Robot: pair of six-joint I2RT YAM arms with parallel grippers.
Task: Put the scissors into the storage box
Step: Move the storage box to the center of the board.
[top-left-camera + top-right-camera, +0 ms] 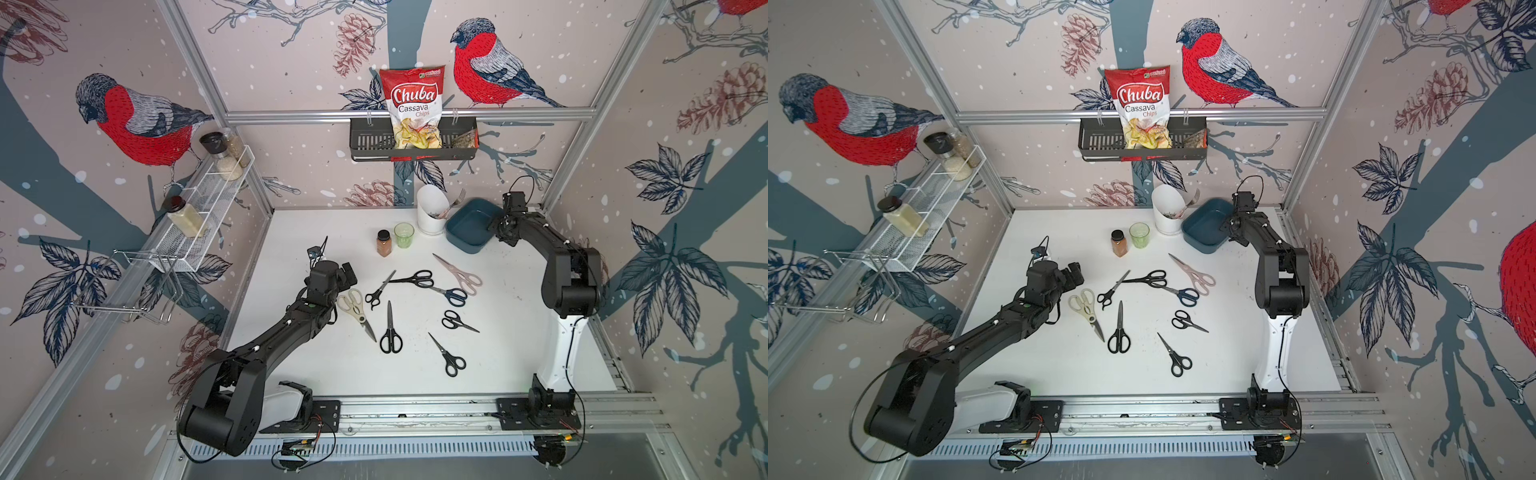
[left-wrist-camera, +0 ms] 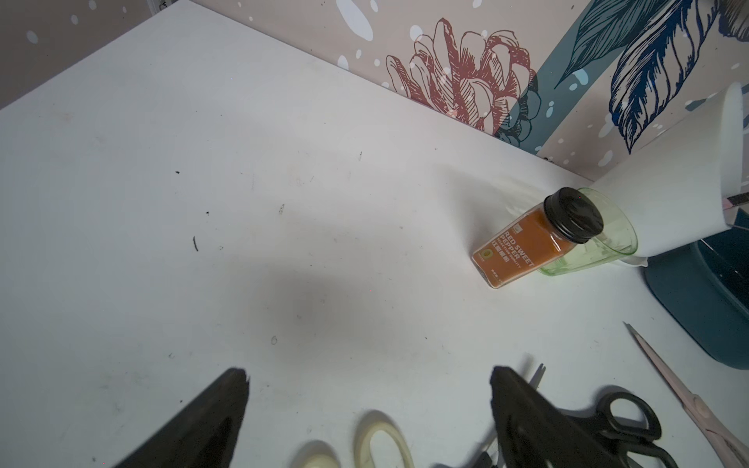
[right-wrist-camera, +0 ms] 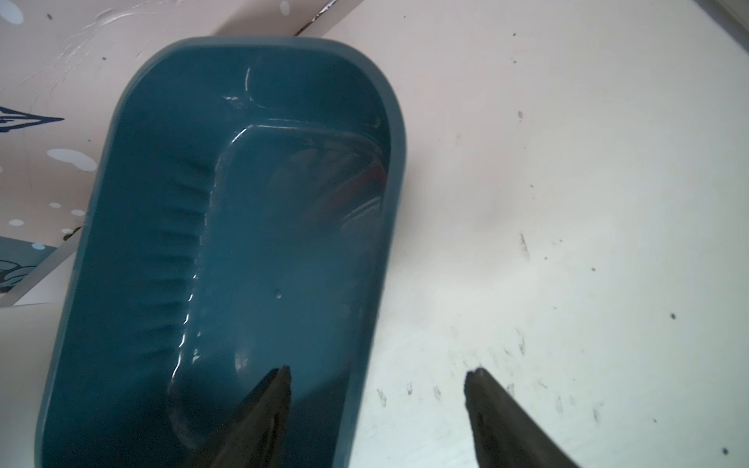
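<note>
Several scissors lie spread over the white table in both top views: cream kitchen shears [image 1: 355, 309], a pale-pink pair [image 1: 459, 274], a dark-blue-handled pair [image 1: 452, 295] and black-handled pairs such as the long one [image 1: 390, 332]. The teal storage box [image 1: 471, 232] stands at the back right, its inside bare [image 3: 243, 243]. My right gripper [image 3: 379, 370] is open astride the box's near long rim, one finger inside and one outside over the table. My left gripper [image 2: 367, 375] is open well above the table near the cream shears' handle loops [image 2: 381, 441], holding nothing.
A white utensil holder [image 1: 432, 210] with a fork stands just left of the box. A green glass [image 1: 404, 235] and an orange spice jar [image 1: 384, 243] stand beside it. A black basket [image 1: 374, 145] with a chips bag hangs on the back wall. A wire shelf [image 1: 208, 216] lines the left wall.
</note>
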